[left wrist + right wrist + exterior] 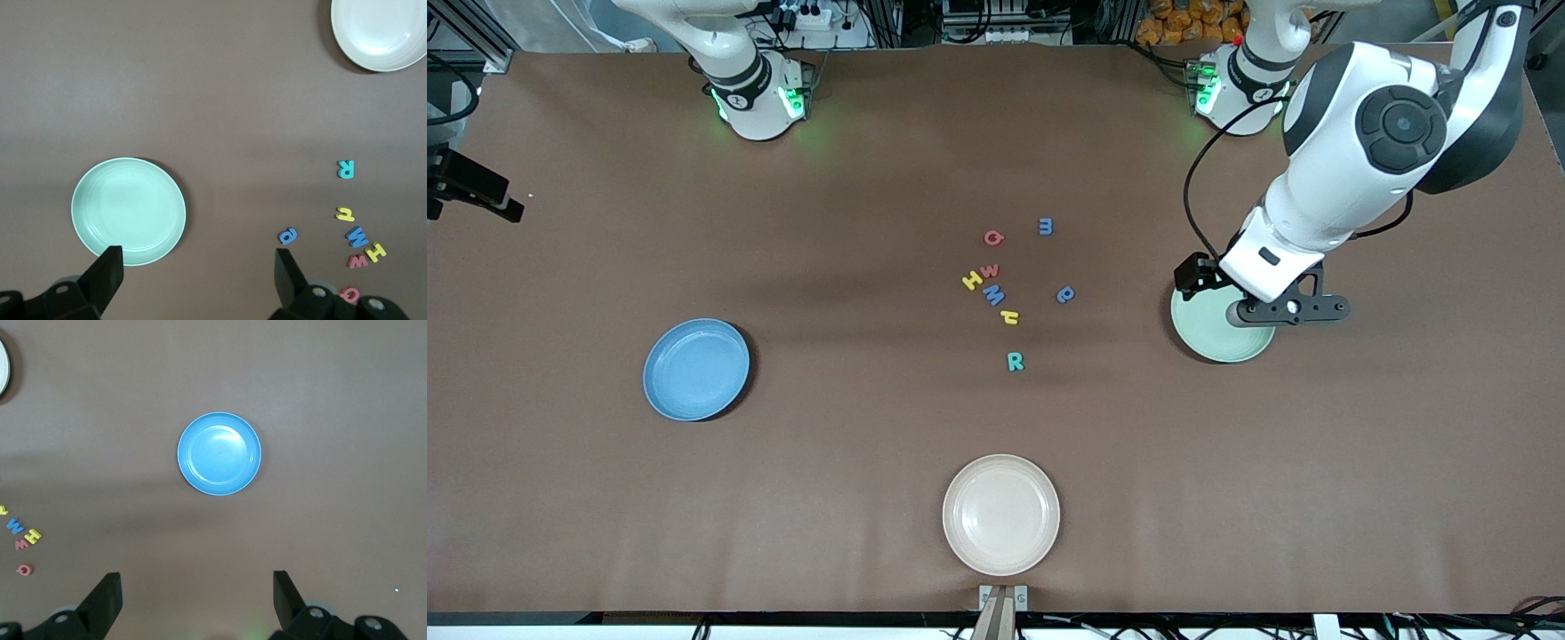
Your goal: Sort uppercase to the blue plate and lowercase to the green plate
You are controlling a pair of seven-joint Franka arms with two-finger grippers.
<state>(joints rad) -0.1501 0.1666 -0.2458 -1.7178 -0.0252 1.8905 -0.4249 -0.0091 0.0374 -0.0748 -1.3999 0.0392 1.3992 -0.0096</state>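
Writing: the only writing you can read is the foam letters themselves, in a loose cluster mid-worktop: red Q [993, 237], small blue m [1046, 227], red w [989, 271], yellow H [971, 281], blue M [993, 295], yellow h-like letter [1010, 316], blue rounded letter [1065, 294], teal R [1015, 361].
Blue plate: you see the blue plate [696, 369] toward the right arm's end of the worktop, well apart from the letters, nothing on it.
Green plate: the green plate [1221, 331] lies toward the left arm's end, nothing on it.
Cream plate: a cream plate [1001, 514] lies nearest the front camera.
Left gripper: your left gripper [198, 273] hangs over the green plate's edge, fingers spread wide, holding nothing; the letters lie beside the plate, well apart from it.
Right gripper: your right gripper [197, 597] is spread wide, holding nothing, high above the worktop; the blue plate shows centred in its wrist view.
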